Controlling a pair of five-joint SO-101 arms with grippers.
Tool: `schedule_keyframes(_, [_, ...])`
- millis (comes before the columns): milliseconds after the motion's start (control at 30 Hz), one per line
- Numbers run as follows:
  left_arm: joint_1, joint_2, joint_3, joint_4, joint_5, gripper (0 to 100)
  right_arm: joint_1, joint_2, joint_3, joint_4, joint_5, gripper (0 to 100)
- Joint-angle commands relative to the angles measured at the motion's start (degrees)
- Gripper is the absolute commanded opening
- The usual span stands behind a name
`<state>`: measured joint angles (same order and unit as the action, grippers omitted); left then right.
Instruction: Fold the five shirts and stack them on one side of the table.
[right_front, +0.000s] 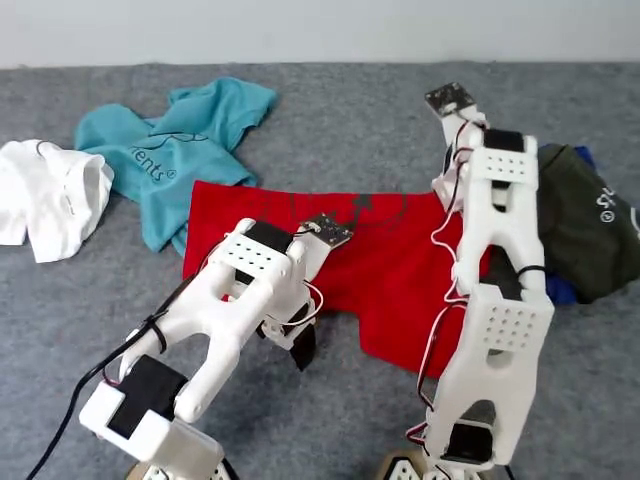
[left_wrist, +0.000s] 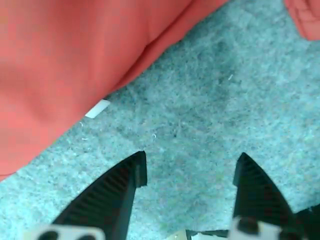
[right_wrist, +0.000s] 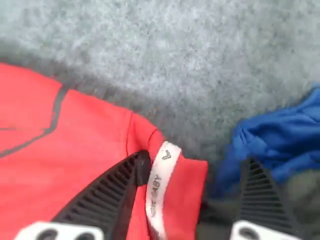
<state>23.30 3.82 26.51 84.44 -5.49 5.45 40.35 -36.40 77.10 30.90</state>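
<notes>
A red shirt (right_front: 380, 260) lies spread flat in the middle of the grey table. My left gripper (left_wrist: 190, 172) is open just above bare felt, close to the red shirt's near edge (left_wrist: 60, 75); in the high view it (right_front: 300, 345) points down at that hem. My right gripper (right_wrist: 192, 172) is open over a corner of the red shirt (right_wrist: 65, 150) with a white label (right_wrist: 160, 180) between its fingers. A blue shirt (right_wrist: 280, 140) lies just beside it. A teal shirt (right_front: 180, 140) and a white shirt (right_front: 50, 190) lie crumpled at the far left.
A dark green shirt (right_front: 580, 220) lies at the right edge, on top of the blue one (right_front: 558, 290). My right arm (right_front: 495, 250) stretches over the red shirt's right side. Bare grey felt (right_front: 340, 110) runs along the back and the front.
</notes>
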Motion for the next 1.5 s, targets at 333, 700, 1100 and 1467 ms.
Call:
schedule_keyframes(333, [-0.79,-0.79,-3.12,3.87,-1.14,28,-2.33,-14.81,-2.29,25.63,0.44,26.4])
schedule_keyframes(700, [-16.09,-0.79,-5.41,6.33,-1.14,28,-12.18,-37.67,30.51,25.71,0.35,24.4])
schedule_keyframes(1100, [-17.41,-0.53,-5.14,6.68,-1.14,28,-8.66,-73.54,90.81,-3.65,8.88,24.1])
schedule_keyframes(1467, [-17.23,-0.35,-5.14,6.68,-1.14,28,-4.53,-84.26,105.85,-10.33,8.97,24.1])
